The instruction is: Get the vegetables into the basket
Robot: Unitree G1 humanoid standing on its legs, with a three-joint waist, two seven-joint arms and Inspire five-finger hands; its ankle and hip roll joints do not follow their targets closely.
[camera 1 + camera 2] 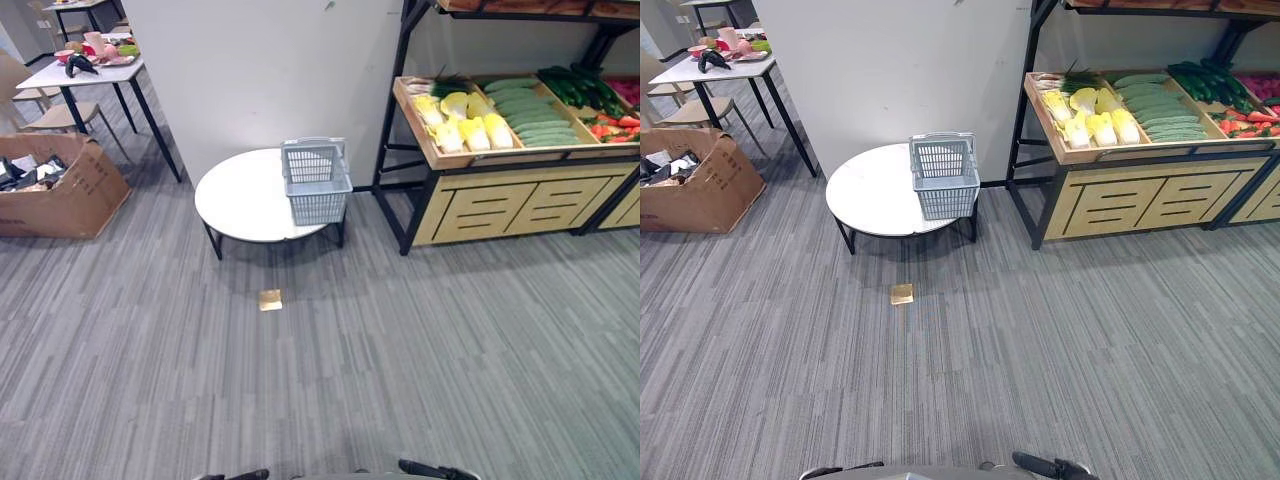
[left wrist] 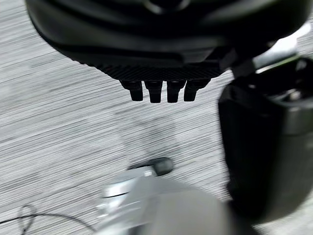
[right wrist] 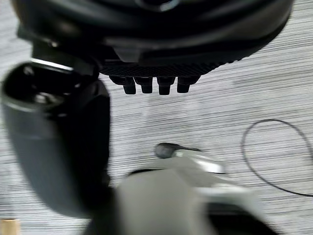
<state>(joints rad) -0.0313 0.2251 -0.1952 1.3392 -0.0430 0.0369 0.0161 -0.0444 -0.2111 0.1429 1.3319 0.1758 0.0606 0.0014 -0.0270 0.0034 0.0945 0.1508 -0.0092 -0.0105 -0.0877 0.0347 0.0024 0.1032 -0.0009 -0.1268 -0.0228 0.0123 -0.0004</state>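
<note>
Right dark robot hand (image 3: 146, 54) hangs over grey striped carpet floor (image 3: 234, 103), short fingers (image 3: 146, 85) in a row, holding nothing; small tan object (image 3: 9, 227) at corner

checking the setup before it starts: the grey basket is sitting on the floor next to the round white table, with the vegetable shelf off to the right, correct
Not quite. The grey basket is not on the floor; it stands on the round white table, near its right edge, as the left eye view shows. The rest holds: the vegetable shelf is off to the right of the table.
</note>
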